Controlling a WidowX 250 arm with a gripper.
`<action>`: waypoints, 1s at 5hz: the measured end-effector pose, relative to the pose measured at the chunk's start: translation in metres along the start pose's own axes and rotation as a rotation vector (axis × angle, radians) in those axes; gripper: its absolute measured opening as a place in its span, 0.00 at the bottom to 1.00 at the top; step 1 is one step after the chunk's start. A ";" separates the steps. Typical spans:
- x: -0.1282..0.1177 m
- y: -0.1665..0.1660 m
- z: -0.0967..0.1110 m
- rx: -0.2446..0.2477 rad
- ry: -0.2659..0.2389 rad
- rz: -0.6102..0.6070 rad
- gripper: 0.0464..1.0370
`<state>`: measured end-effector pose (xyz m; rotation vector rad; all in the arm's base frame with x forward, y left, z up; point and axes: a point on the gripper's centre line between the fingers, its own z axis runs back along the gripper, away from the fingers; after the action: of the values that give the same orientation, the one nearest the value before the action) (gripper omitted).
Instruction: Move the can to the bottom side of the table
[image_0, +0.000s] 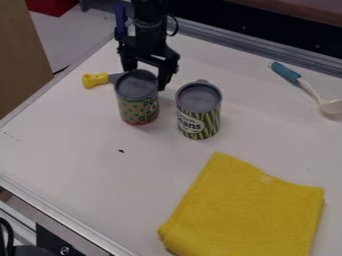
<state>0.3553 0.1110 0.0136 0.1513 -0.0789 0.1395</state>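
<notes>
Camera view from where I'd be standing: the yellow cloth (247, 207) lies folded on the worktop (73, 155), and I'm placing everything else by it. Just beyond the cloth's far corner stands the striped can (199, 110), upright, with a grey lid and a pale patch on its green label. Farther back and to the left of the cloth is the dotted can (138, 102), upright too, grey on top, near the striped one but apart from it. The black arm (148, 22) comes in from beyond the cloth, at the far side of the worktop, and its gripper (145, 77) hangs right at the dotted can's top. The fingers are spread, one down by the lid's right side, the other partly hidden behind the can; whether they touch it, I can't tell. A tool with a yellow handle (95, 80) lies farther left from the cloth, its grey part running behind the dotted can. Beyond the cloth and off to the right, there's a white spoon (311, 91) with a blue handle (286, 72). One small dark speck (121, 151) sits left of the cloth.
</notes>
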 end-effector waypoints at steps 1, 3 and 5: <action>-0.021 0.000 0.005 -0.015 0.026 0.084 0.96; -0.058 -0.002 0.009 -0.083 0.080 0.113 0.96; -0.095 -0.012 0.005 -0.039 0.111 0.079 0.96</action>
<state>0.2627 0.0862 0.0085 0.1014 0.0234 0.2249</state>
